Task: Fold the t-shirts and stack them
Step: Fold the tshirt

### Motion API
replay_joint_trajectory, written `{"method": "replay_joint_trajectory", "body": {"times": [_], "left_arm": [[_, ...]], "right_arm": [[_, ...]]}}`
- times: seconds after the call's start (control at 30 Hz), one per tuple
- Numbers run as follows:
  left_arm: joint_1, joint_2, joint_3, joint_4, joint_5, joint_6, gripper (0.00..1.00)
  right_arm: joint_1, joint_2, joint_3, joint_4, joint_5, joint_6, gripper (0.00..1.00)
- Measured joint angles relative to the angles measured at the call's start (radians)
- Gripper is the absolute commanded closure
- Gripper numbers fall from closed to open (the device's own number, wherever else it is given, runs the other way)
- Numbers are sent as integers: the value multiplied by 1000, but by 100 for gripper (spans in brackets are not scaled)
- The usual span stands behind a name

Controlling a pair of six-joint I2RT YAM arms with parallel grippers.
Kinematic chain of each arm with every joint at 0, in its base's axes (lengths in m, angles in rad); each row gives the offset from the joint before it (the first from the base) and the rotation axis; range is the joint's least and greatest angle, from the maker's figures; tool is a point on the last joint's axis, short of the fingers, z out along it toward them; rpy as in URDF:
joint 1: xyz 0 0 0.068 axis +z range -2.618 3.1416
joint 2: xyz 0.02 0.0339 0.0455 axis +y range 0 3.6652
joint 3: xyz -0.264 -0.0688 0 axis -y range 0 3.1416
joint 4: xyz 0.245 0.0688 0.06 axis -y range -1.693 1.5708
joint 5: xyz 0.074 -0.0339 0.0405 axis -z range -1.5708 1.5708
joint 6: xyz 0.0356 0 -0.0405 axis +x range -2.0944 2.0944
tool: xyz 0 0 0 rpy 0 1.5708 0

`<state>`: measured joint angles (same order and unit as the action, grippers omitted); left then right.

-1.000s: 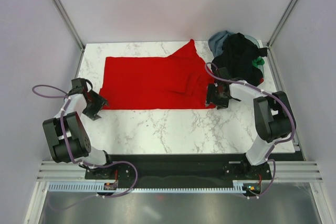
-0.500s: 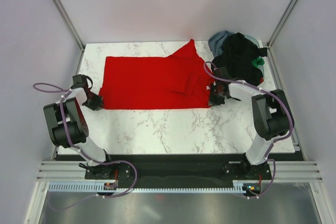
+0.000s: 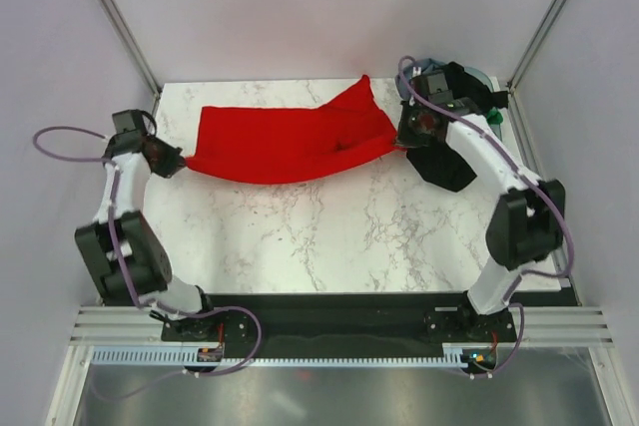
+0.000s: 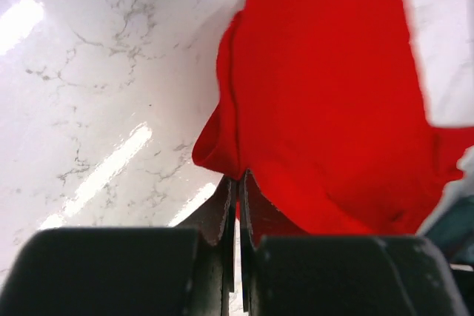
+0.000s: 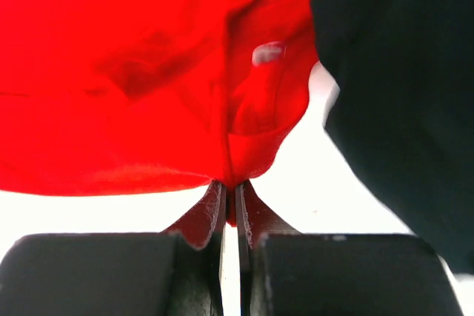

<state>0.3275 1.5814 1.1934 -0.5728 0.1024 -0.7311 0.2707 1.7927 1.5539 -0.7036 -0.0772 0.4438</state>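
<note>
Red t-shirt [image 3: 290, 142] is stretched across the back of the surface [image 3: 329, 236], left tool [image 3: 167, 159] and right tool [image 3: 405, 138] each pinching an end. Dark shirt pile [image 3: 469, 97] sits in the back-right corner, bare marble up front.

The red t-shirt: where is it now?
Top view: the red t-shirt spans the far half of the table, held between the left gripper and right gripper, beside the dark pile.

One red t-shirt [image 3: 290, 142], one pile [image 3: 477, 97], two arms [image 3: 112, 197] [image 3: 489, 157]
</note>
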Motion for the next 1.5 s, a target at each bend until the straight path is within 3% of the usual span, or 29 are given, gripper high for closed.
{"method": "replay_joint_trajectory", "body": {"times": [0.1, 0.23, 0.37, 0.47, 0.63, 0.67, 0.7, 0.77, 0.9, 0.93, 1.03, 1.17, 1.33, 1.5], "left_arm": [[37, -225, -67, 3, 16, 16, 98], [105, -428, -244, 6, 42, 35, 98], [166, -423, -469, -15, 69, 43, 98], [182, -418, -540, -97, 89, 39, 96], [185, -492, -529, -115, 121, 10, 90], [187, -507, -524, -119, 122, 6, 89], [189, -520, -518, -126, 122, 3, 87], [193, -541, -510, -142, 121, 2, 78], [205, -607, -499, -188, 113, -5, 29], [206, -632, -497, -200, 113, -5, 24], [208, -703, -486, -227, 114, -8, 15], [208, -742, -448, -242, 119, 28, 14], [205, -720, -410, -241, 119, 116, 20], [141, -702, -406, -240, 117, 159, 22]], "right_arm": [[-3, -183, -66, -14, 6, 3, 100], [-5, -401, -364, 39, -35, 20, 100], [-5, -417, -666, 49, -80, 54, 100], [-5, -442, -811, 25, -101, 87, 100], [-6, -584, -911, 29, -140, 150, 85], [-6, -605, -919, 32, -146, 157, 80], [-6, -628, -929, 38, -155, 167, 69], [-6, -672, -953, 42, -167, 189, 64], [-6, -746, -998, 25, -190, 218, 36], [-3, -764, -999, 14, -191, 224, 33], [19, -809, -971, -31, -175, 225, 28], [67, -768, -784, -85, -138, 200, 28], [74, -488, -417, -73, -97, 120, 30], [75, -77, 19, -57, -31, 40, 33]]}}
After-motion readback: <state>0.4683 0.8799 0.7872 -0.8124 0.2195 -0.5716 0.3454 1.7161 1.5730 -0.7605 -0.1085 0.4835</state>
